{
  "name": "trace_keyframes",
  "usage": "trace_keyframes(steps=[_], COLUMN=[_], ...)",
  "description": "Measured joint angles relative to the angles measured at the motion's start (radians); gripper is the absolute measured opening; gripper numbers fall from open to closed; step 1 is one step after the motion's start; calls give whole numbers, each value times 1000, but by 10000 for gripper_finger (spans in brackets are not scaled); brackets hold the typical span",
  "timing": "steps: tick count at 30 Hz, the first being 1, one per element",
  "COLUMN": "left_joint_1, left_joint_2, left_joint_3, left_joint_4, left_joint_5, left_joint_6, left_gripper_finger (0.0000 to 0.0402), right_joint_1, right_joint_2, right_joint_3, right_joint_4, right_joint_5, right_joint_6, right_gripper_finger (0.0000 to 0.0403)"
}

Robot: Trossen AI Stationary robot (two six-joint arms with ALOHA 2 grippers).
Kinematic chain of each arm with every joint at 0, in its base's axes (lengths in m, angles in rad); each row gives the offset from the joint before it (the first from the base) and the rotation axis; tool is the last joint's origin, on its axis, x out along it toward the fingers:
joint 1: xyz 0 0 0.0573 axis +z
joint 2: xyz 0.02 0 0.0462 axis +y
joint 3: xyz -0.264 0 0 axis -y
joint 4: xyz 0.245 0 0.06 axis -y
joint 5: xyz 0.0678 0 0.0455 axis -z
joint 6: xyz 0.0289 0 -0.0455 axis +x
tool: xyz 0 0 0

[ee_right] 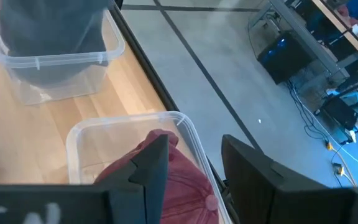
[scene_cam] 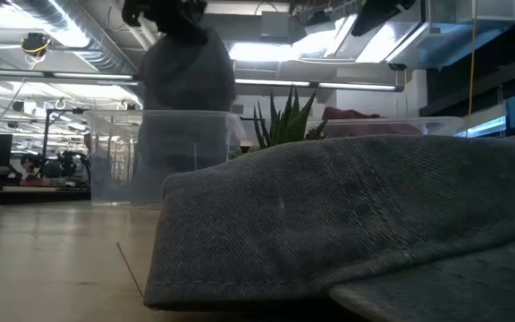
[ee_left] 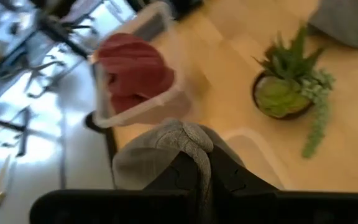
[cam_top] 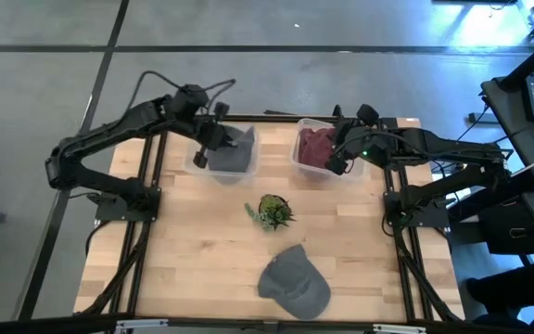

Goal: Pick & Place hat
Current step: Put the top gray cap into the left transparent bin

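Left gripper (cam_top: 202, 148) at the table's far-left corner, above a clear bin (cam_top: 246, 167); its fingers are clamped together on a fold of a grey hat (cam_top: 230, 150), which hangs from them down into that bin. Right gripper (cam_top: 338, 160) at the far-right corner, over a second clear bin (cam_top: 301, 160) holding a dark red hat (cam_top: 316, 147); its fingers stand apart, holding nothing. A second grey cap (cam_top: 293, 280) lies flat near the table's near edge, well apart from both grippers. A small potted succulent (cam_top: 273, 211) stands mid-table, between the bins and this cap.

Left wrist view: the grey hat (ee_left: 166, 149) bunched directly at the closed fingers, with the red hat (ee_left: 132, 68) in its bin beyond and the succulent (ee_left: 288, 93) to one side. Right wrist view: the parted fingers (ee_right: 149, 167) over the red hat (ee_right: 166, 180), the other bin (ee_right: 55, 59) with its grey contents farther off.

Low view: the near cap (scene_cam: 356, 224) fills the foreground and hides much of the table; the lifted grey hat (scene_cam: 189, 76) shows as a dark mass above its bin (scene_cam: 114, 165), the gripper holding it cut off at the picture's top
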Motion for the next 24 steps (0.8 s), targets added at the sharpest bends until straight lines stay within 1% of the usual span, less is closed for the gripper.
trace_keyframes(steps=[2, 8, 13, 14, 18, 22, 24], left_joint_1=[0, 0, 0, 0, 0, 1, -5], left_joint_2=[35, 138, 210, 223, 272, 312, 326], left_joint_3=[-1, -1, -1, -1, -1, -1, -1], left_joint_4=[0, 1, 31, 34, 51, 54, 52], left_joint_5=[13, 11, 0, -20, -163, -224, -297], left_joint_6=[10, 9, -23, -26, -52, -54, -63], left_gripper_finger=[4, 4, 4, 4, 4, 4, 4], right_joint_1=[0, 0, 0, 0, 0, 0, 0], right_joint_2=[0, 0, 0, 0, 0, 0, 0], right_joint_3=[0, 0, 0, 0, 0, 0, 0], right_joint_4=[0, 0, -1, -1, -9, -13, -25], right_joint_5=[0, 0, 0, 0, 0, 0, 0], right_joint_6=[0, -3, -4, -9, -30, -30, -29], right_gripper_finger=[149, 149, 149, 149, 149, 149, 149])
